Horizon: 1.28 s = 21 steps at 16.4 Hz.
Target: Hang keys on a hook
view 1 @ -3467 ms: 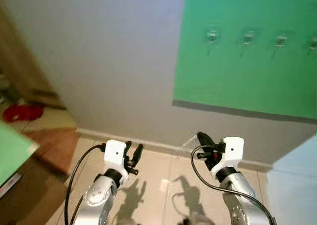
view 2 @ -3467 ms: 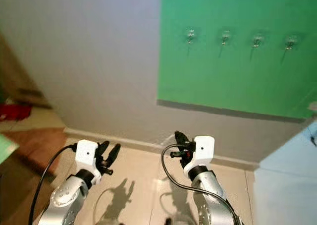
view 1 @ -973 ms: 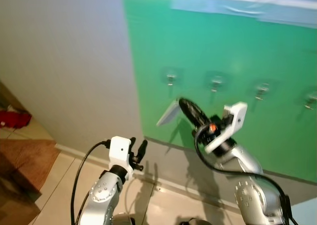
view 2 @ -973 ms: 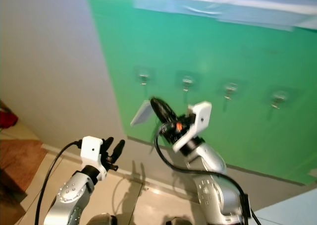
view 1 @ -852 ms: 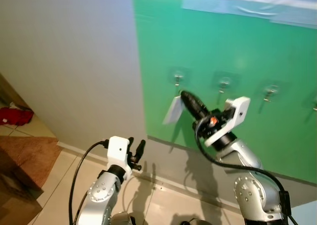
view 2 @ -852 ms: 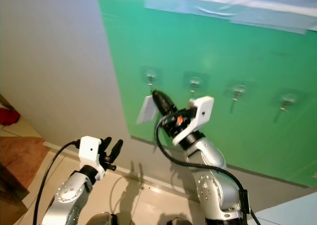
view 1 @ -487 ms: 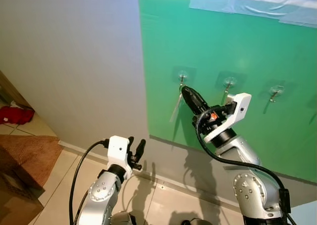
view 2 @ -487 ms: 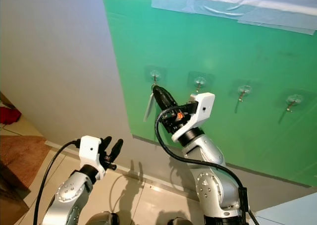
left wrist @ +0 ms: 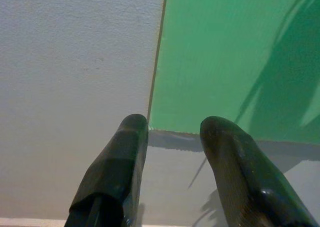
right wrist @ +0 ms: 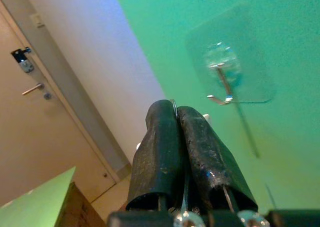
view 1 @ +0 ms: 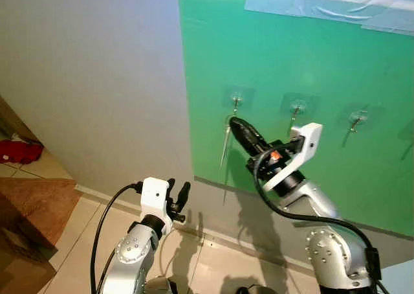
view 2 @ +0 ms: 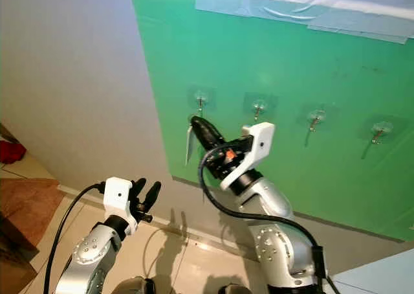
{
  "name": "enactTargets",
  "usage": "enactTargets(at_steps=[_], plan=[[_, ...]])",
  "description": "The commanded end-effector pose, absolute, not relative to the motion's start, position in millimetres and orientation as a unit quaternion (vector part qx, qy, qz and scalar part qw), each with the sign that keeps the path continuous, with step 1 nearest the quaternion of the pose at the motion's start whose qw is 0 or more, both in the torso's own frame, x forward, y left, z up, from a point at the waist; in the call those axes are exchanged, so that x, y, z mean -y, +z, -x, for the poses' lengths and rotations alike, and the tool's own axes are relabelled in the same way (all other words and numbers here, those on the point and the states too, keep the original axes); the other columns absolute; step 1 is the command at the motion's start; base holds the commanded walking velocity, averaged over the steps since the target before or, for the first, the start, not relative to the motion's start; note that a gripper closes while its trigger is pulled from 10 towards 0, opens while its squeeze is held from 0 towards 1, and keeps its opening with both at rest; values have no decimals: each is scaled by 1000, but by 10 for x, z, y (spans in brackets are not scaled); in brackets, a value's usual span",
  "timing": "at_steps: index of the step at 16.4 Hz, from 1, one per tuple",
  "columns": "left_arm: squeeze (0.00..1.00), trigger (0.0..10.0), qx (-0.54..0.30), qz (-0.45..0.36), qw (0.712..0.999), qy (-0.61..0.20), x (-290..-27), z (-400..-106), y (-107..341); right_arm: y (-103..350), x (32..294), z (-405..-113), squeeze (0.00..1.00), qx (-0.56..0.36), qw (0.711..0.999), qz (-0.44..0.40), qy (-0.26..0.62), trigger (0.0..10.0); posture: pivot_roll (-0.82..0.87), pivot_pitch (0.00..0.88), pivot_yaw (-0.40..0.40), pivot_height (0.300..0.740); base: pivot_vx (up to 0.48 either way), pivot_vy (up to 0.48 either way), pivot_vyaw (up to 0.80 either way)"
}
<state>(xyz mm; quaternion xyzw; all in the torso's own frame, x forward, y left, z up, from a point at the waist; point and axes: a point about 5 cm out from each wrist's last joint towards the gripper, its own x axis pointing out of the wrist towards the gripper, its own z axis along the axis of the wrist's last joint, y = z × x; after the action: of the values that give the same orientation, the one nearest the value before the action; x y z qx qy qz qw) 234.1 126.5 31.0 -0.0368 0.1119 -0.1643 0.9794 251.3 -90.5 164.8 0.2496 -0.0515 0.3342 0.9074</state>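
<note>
Gripping keys (view 1: 224, 140), right end effector (view 1: 234, 124) below leftmost hook (view 1: 237, 103), green board (view 1: 336, 67).

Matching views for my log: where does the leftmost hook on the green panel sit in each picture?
Left eye view: leftmost hook upper centre, just above the right hand holding the keys.
Right eye view: the hook upper centre, slightly left.
Right wrist view: the hook just beyond the shut fingertips.
Left wrist view: looks at the green panel near its lower corner.
Shared landmark: the green panel.
</note>
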Motion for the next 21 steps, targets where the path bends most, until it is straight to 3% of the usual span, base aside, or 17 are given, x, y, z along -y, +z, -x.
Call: enactTargets(at_steps=[1, 21], plan=[[0, 10000, -110, 36, 980, -163, -1271, -2334, 307, 1692, 912, -2518, 0, 58, 908, -252, 330, 10000, 34, 116, 3, 740, 0, 0, 0], [0, 10000, -95, 35, 982, -161, -1286, -2309, 395, 1694, 1003, -2744, 0, 28, 944, -230, 235, 10000, 56, 130, -4, 740, 0, 0, 0]])
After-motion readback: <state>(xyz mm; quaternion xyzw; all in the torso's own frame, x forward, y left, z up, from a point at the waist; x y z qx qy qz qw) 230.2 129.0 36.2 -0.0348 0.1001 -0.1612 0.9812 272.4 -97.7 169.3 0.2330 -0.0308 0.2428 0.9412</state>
